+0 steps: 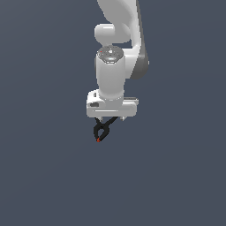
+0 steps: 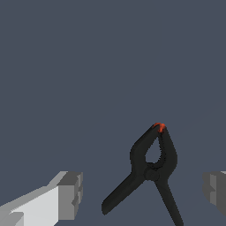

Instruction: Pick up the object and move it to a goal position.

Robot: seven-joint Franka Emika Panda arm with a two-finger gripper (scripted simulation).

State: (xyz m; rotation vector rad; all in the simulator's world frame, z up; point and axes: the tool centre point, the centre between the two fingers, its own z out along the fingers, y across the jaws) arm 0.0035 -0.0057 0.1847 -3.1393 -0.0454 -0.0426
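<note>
— The small black spring clamp (image 1: 102, 130) with crossed handles and red-orange tips: where is it?

— In the exterior view it sits right under the white robot arm (image 1: 115, 66), poking out below the white gripper (image 1: 110, 118) body. Its tips point down and a little toward the exterior view's left, against the flat dark blue-grey floor (image 1: 44, 176).

— Is the hand holding it?

— From the wrist camera, no. The small black spring clamp (image 2: 152, 170) sits between the two fingers, and the grey pads (image 2: 70, 194) stand wide apart, one on each side. There is a clear gap between each pad and the clamp. So the hand is spread open, with nothing squeezed.

— And the clamp's own jaws?

— Shut. The two red-orange tips (image 2: 159, 127) meet at a point, with a looped opening behind them, and the two handles splay away from the pivot.

— Is it resting on the floor?

— I can't tell; the flat background gives no shadow or edge to judge by.
</note>
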